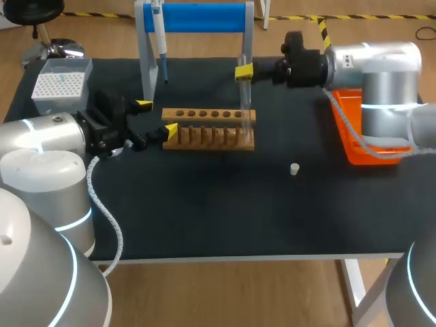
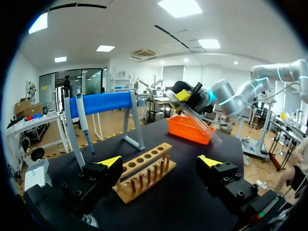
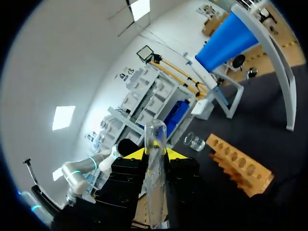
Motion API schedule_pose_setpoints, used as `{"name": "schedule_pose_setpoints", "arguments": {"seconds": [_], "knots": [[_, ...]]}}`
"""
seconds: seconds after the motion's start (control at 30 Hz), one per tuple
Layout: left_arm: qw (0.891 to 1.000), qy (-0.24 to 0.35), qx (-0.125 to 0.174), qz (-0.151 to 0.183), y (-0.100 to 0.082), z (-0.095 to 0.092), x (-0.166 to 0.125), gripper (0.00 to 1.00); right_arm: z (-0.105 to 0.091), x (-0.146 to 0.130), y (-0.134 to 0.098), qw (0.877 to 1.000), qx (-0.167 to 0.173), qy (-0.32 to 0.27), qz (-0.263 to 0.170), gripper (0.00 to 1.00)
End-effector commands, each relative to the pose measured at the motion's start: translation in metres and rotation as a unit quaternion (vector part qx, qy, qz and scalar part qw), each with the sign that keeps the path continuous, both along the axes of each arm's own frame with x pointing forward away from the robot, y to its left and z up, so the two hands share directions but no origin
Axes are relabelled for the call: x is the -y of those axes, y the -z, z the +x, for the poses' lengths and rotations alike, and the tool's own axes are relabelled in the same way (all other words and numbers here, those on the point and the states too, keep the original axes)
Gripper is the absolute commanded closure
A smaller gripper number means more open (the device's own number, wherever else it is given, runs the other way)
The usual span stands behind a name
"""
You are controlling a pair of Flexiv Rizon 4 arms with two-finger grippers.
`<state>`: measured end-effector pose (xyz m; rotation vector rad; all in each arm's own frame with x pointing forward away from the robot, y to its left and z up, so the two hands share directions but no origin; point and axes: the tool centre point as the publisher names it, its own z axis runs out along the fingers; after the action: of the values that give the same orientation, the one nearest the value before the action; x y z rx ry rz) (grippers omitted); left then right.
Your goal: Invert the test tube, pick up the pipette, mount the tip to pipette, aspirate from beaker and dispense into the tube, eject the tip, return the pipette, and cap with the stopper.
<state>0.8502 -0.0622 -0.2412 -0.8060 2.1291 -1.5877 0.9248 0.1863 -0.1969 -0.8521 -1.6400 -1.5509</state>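
Note:
My right gripper [image 1: 245,72] is shut on a clear test tube [image 1: 244,109], which hangs with its lower end by the right end of the wooden rack [image 1: 209,128]. In the left wrist view the test tube [image 2: 198,120] slants in the right gripper [image 2: 185,96]. In the right wrist view the tube [image 3: 155,187] is clamped between my gripper's [image 3: 155,155] yellow tips. My left gripper [image 1: 155,117] stands open at the rack's left end, the rack [image 2: 144,175] ahead of its fingers [image 2: 108,161]. The pipette [image 1: 160,41] hangs on the blue stand [image 1: 197,17]. A small white stopper [image 1: 294,169] lies on the mat.
A tip box [image 1: 60,85] sits at the back left and an orange tray [image 1: 361,133] at the right. A glass beaker [image 3: 194,141] stands beyond the rack [image 3: 240,166] in the right wrist view. The black mat [image 1: 225,204] runs to the front edge.

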Motion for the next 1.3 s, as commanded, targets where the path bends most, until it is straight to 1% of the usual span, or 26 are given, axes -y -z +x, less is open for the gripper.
{"name": "schedule_pose_setpoints", "arguments": {"seconds": [0.03, 0.1, 0.13, 0.17, 0.2, 0.23, 0.27, 0.3, 0.4, 0.5, 0.53, 0.6, 0.67, 0.7, 0.8, 0.83, 1.3], "knots": [[1.000, -0.001, 0.004, -0.003, 0.002, -0.001, 0.000, 0.00, 0.007, 0.001, -0.001, 0.999, -0.025, -0.022, -0.014, 1.00], [1.000, -0.001, 0.004, -0.003, 0.002, -0.001, 0.000, 0.00, 0.006, 0.001, 0.000, 0.999, -0.041, -0.020, -0.020, 1.00], [1.000, -0.001, 0.004, -0.003, 0.002, -0.001, 0.000, 0.00, 0.006, 0.000, 0.001, 0.998, -0.060, -0.022, -0.015, 1.00], [1.000, -0.001, 0.004, -0.003, 0.002, -0.001, 0.000, 0.00, 0.005, 0.000, 0.001, 0.997, -0.070, -0.024, -0.017, 1.00], [1.000, -0.001, 0.004, -0.003, 0.002, -0.001, 0.000, 0.00, 0.004, 0.000, 0.002, 0.995, -0.099, -0.020, -0.012, 1.00], [1.000, -0.001, 0.004, -0.003, 0.002, -0.001, 0.000, 0.00, 0.004, 0.000, 0.002, 0.993, -0.115, -0.023, -0.007, 1.00], [1.000, -0.001, 0.004, -0.003, 0.002, -0.001, 0.000, 0.00, 0.003, 0.000, 0.002, 0.992, -0.125, -0.025, -0.004, 1.00], [1.000, -0.001, 0.004, -0.003, 0.002, -0.001, 0.000, 0.00, 0.003, -0.001, 0.002, 0.992, -0.128, -0.023, -0.008, 1.00], [1.000, -0.001, 0.004, -0.003, 0.002, -0.001, 0.000, 0.00, 0.000, -0.001, 0.003, 0.986, -0.163, -0.019, 0.001, 1.00], [1.000, -0.001, 0.004, -0.003, 0.002, -0.001, 0.000, 0.00, -0.001, -0.002, 0.007, 0.981, -0.194, -0.010, 0.000, 1.00], [1.000, -0.001, 0.004, -0.003, 0.002, -0.001, 0.000, 0.00, -0.001, -0.002, 0.008, 0.981, -0.196, -0.006, -0.002, 1.00], [1.000, -0.001, 0.004, -0.003, 0.002, -0.001, 0.000, 0.00, -0.002, -0.002, 0.010, 0.974, -0.226, -0.008, 0.007, 1.00], [1.000, -0.001, 0.004, -0.003, 0.002, -0.001, 0.000, 0.00, -0.002, -0.002, 0.012, 0.973, -0.230, -0.008, 0.003, 1.00], [1.000, -0.001, 0.004, -0.003, 0.002, -0.001, 0.000, 0.00, -0.002, -0.003, 0.012, 0.969, -0.247, -0.008, 0.007, 1.00], [1.000, -0.001, 0.004, -0.003, 0.002, -0.001, 0.000, 0.00, -0.002, -0.003, 0.013, 0.969, -0.248, -0.006, 0.003, 1.00], [1.000, -0.001, 0.004, -0.003, 0.002, -0.001, 0.000, 0.00, -0.002, -0.003, 0.014, 0.966, -0.259, -0.008, 0.007, 1.00], [1.000, -0.001, 0.004, -0.003, 0.002, -0.001, 0.000, 0.00, -0.002, -0.006, 0.014, 0.966, -0.260, -0.005, -0.002, 1.00]]}}
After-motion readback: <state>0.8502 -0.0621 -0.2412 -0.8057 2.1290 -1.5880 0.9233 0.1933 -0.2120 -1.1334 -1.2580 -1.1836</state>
